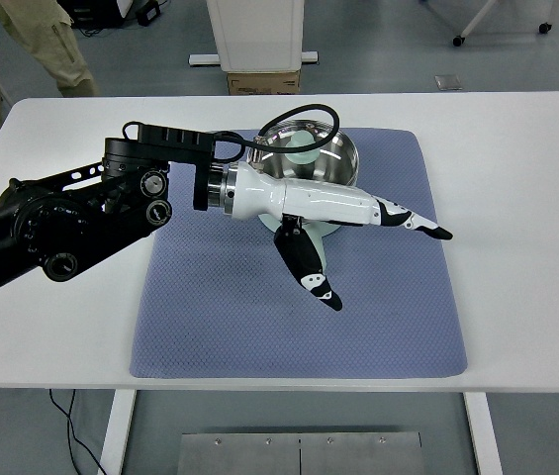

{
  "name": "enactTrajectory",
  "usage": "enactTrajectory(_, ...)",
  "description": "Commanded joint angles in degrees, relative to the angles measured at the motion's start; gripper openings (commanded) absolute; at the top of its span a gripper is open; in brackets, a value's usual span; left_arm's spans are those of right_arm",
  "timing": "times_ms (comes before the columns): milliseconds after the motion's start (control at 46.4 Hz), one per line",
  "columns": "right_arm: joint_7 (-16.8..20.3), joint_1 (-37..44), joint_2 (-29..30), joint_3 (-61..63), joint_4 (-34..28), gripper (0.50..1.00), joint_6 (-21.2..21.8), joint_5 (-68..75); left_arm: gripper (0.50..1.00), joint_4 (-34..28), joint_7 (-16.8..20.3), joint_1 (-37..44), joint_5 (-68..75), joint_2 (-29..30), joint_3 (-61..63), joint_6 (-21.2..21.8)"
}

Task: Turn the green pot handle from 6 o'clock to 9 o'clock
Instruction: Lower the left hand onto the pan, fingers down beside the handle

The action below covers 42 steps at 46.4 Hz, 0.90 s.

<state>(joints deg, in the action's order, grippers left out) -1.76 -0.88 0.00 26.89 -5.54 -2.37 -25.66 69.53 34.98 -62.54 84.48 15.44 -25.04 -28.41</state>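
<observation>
The approach is being made, by the look of it — the left hand (358, 237) is being held low over the near side of the pot (309, 158), with nothing gripped. The fingers (408, 218) are being kept straight and spread away from the thumb (309, 267), which is being pointed down toward the near edge of the mat (210, 317); the hand is wide open.

The pot is being seen at the far middle of the mat, on the table (526, 198), its steel bowl half covered by the wrist. The pale green handle is being hidden for the most part beneath the palm — only a sliver is showing beside the thumb, at the pot's near side, so whether it is being touched cannot be told.

Judged from this, the turn is not yet done. Next, the handle is likely needing to be caught between thumb and fingers, or pushed from its right side, and swept round toward the picture's left.

A person's legs (32, 45) are being seen at the far left.
</observation>
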Motion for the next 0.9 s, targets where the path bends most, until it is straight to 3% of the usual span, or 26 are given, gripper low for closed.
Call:
enactTrajectory(0,0.0,0.0,0.0,0.0,0.0,1.000,0.0,0.0,1.000,0.1,0.0,0.0,1.6,0.2,0.7,0.0)
enactTrajectory(194,0.0,0.0,0.0,0.0,0.0,1.000,0.0,0.1,1.000,0.2,-0.2,-0.2,8.8,0.3,1.0,2.7)
enactTrajectory(883,0.0,0.0,0.0,0.0,0.0,1.000,0.0,0.0,1.000,-0.2,0.0,-0.8,10.5,1.4,3.2,4.3)
